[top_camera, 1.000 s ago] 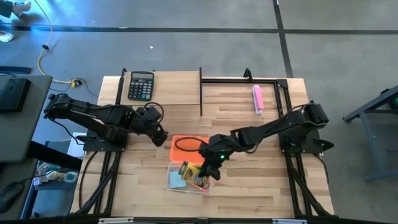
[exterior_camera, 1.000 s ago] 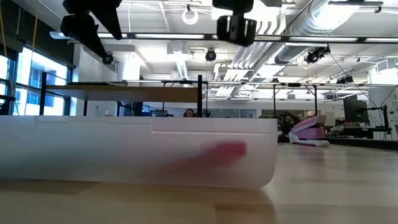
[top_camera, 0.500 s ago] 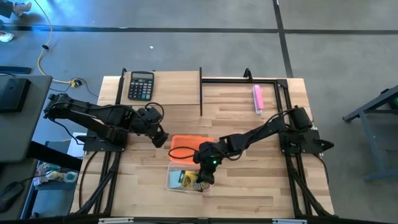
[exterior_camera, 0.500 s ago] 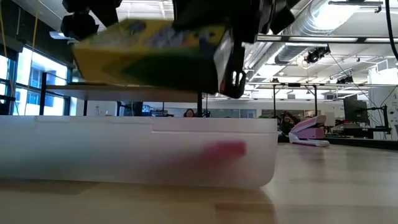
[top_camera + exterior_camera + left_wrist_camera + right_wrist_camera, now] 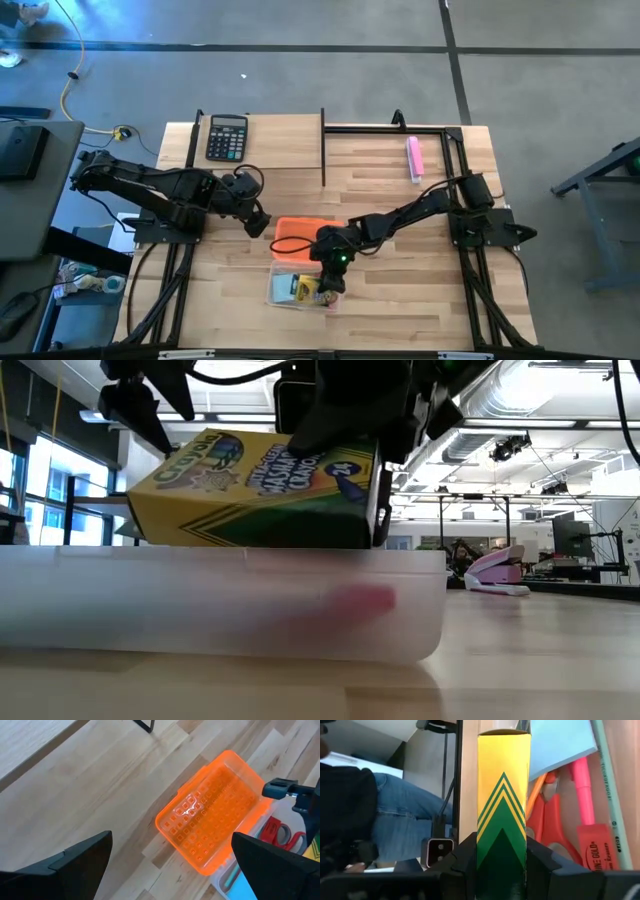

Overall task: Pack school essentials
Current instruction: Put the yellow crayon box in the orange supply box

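My right gripper (image 5: 326, 282) is shut on the yellow-green crayon box (image 5: 255, 485), which hangs over the clear case (image 5: 220, 605) at the table's near middle. The case holds red-handled scissors (image 5: 551, 822), a light-blue notepad (image 5: 561, 747), a red pen (image 5: 582, 782), an eraser (image 5: 597, 847) and a thin pencil (image 5: 609, 780). The orange lid (image 5: 212, 815) lies next to the case on its far side. My left gripper (image 5: 262, 222) hovers open to the left of the lid, with nothing between its fingers. My right gripper pinches the crayon box near one end (image 5: 502, 855), one finger (image 5: 462, 857) on each broad face. The fingers come slanting down from the table's right. The box hangs slightly tilted, its lower edge (image 5: 250, 542) level with the case's rim; whether it touches the things inside, I cannot tell.
A black calculator (image 5: 226, 137) lies at the far left and a pink oblong bar (image 5: 414, 158) at the far right. A black frame (image 5: 390, 128) runs along the far and right edges. A person sits at the table's near side.
My right gripper has come down and a little toward the table's left with the crayon box, which has sunk from high above the case to the level of its rim. The grip stays shut on the box.
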